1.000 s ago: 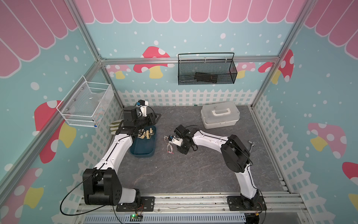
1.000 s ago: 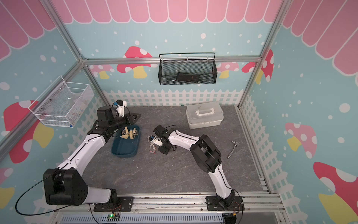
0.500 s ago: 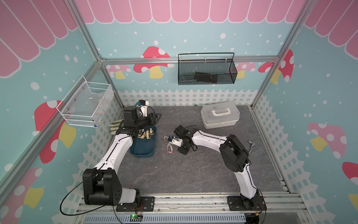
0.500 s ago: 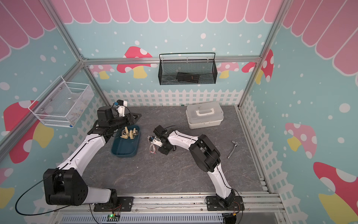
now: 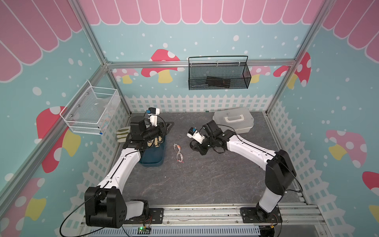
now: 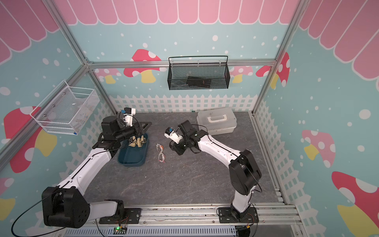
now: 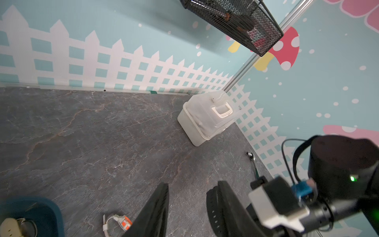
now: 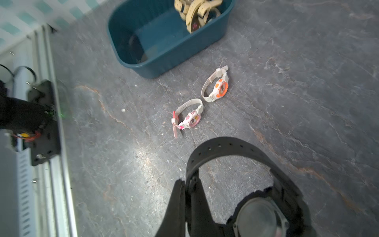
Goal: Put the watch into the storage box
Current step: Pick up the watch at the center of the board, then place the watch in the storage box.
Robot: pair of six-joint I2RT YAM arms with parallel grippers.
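Task status: partly complete. In the right wrist view, the right pincer (image 8: 187,184) occupies the lower centre of the frame. Its jaws are fully closed on the strap of the black watch (image 8: 260,217), whose dial sits at the lower right. This watch is gripped but not yet in the box, so the carry and the release remain.

Beyond it, at mid-frame, the pink-faced watch (image 8: 191,120) and the orange-faced watch (image 8: 220,89) lie on the desk (image 8: 287,102). They are just beside each other, near the box, with nothing touching them.

At the top of the frame stands the storage box (image 8: 164,67), which already contains tan watches (image 8: 196,14) at its far end.

In a top view, the left pincer (image 5: 167,127) hovers by the far end of the box, left of centre. Its jaws are partly open, and no held item is discernible.
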